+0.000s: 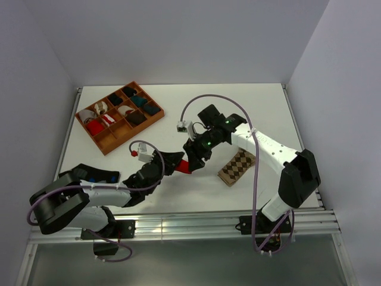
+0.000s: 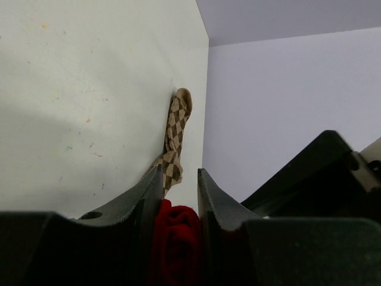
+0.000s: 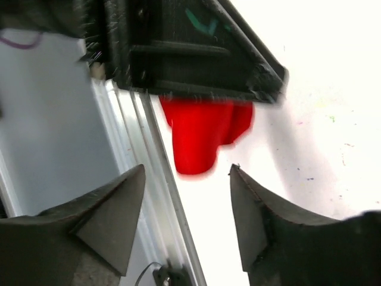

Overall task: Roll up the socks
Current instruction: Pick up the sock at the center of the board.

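Note:
My left gripper is shut on the bright red sock, which shows as a bunched red fold between its jaws in the left wrist view. The sock's free end hangs below the left gripper in the right wrist view. No white patch shows. My right gripper is open, just right of the red sock, its jaws either side of the sock's tip without touching it. The tan-and-brown argyle sock lies flat on the table to the right, also seen in the left wrist view.
A brown wooden tray with compartments of rolled socks stands at the back left. The right arm's link passes just over the argyle sock. The table's metal front rail runs along the near edge. White walls close in three sides.

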